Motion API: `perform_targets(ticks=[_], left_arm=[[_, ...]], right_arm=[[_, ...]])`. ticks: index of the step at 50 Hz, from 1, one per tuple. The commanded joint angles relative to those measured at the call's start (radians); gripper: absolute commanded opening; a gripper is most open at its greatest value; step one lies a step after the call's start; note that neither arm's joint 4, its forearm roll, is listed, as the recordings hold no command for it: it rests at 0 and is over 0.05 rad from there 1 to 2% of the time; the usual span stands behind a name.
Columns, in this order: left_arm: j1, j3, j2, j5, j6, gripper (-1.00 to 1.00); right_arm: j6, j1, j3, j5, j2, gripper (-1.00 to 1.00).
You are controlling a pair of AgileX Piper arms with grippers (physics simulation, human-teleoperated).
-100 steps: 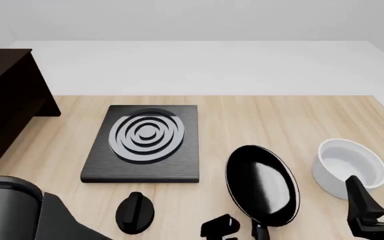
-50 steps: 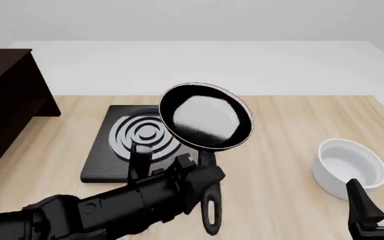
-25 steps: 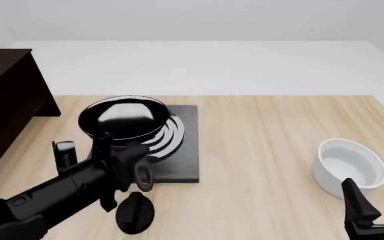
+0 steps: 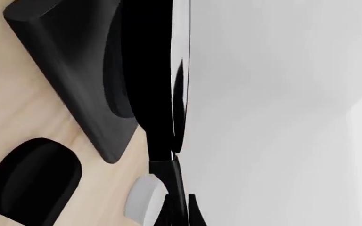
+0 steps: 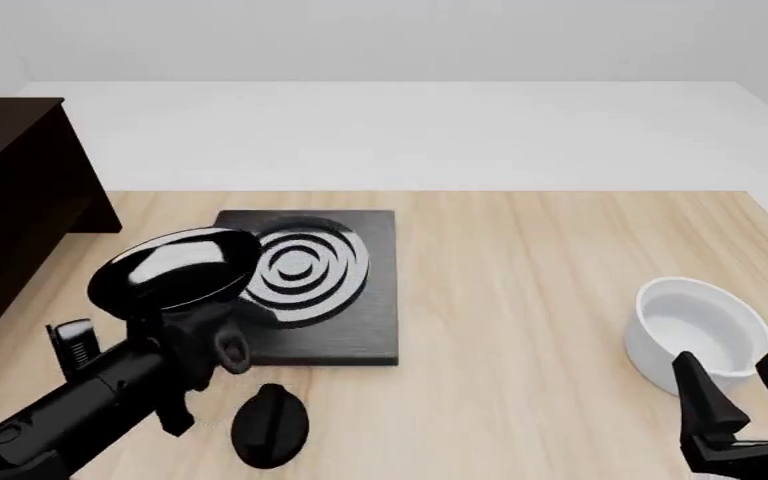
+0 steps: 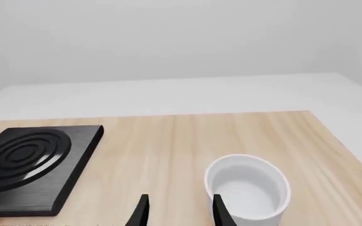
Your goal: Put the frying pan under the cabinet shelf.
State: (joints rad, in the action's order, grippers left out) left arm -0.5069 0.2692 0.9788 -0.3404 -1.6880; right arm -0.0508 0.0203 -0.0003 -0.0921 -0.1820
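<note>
While the cabinet shelf (image 5: 11, 210) is standing at nine o'clock, the left gripper (image 5: 211, 345) is pinching the frying pan (image 5: 175, 268) by its handle, carrying it above the ringed slab's (image 5: 337, 320) left edge; the right gripper (image 5: 744, 400) is idling, spread.

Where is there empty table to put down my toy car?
The widest bare wood lies between the flat black slab with grey rings and the deep white bowl. It is crowded on the left, where the left claw holds the glossy black frying pan above the slab, near the small black oval knob.
</note>
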Motion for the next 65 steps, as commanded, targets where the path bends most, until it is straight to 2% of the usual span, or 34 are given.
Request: perform_targets(ticks=[1, 5, 9, 11, 12, 19, 26, 31, 38, 39, 41, 47, 53, 65], left_arm=[[0.134, -0.029, -0.014, -0.075, -0.021, -1.0], [0.165, -0.025, -0.021, -0.075, -0.017, -1.0], [0.175, -0.047, 0.023, -0.13, -0.043, -1.0], [0.209, -0.041, 0.018, -0.12, -0.034, -1.0], [0.199, -0.054, 0.045, -0.162, -0.054, -1.0], [0.262, -0.065, 0.067, -0.193, -0.058, -1.0], [0.266, -0.098, 0.182, -0.318, -0.092, -1.0], [0.291, -0.099, 0.177, -0.321, -0.094, -1.0], [0.316, -0.12, 0.273, -0.427, -0.13, -1.0], [0.344, -0.114, 0.266, -0.404, -0.115, -1.0], [0.332, -0.123, 0.303, -0.453, -0.134, -1.0], [0.385, -0.128, 0.321, -0.475, -0.141, -1.0], [0.433, -0.14, 0.395, -0.559, -0.174, -1.0], [0.506, -0.148, 0.496, -0.652, -0.199, -1.0]], right_arm=[[0.004, 0.006, 0.0, -0.039, -0.054, 1.0], [0.008, 0.008, 0.0, -0.074, -0.093, 1.0], [0.009, 0.008, 0.0, -0.094, -0.117, 1.0], [0.012, 0.01, 0.0, -0.103, -0.13, 1.0], [0.011, 0.01, 0.0, -0.108, -0.136, 1.0], [0.016, 0.013, 0.0, -0.134, -0.169, 1.0], [0.019, 0.014, 0.0, -0.157, -0.196, 1.0], [0.021, 0.013, 0.0, -0.162, -0.203, 1.0], [0.023, 0.013, 0.0, -0.178, -0.227, 1.0], [0.024, 0.013, 0.0, -0.183, -0.232, 1.0], [0.024, 0.012, 0.0, -0.185, -0.236, 1.0], [0.027, 0.013, 0.0, -0.207, -0.263, 1.0], [0.03, 0.014, 0.0, -0.224, -0.285, 1.0], [0.037, 0.013, 0.0, -0.247, -0.316, 1.0]])
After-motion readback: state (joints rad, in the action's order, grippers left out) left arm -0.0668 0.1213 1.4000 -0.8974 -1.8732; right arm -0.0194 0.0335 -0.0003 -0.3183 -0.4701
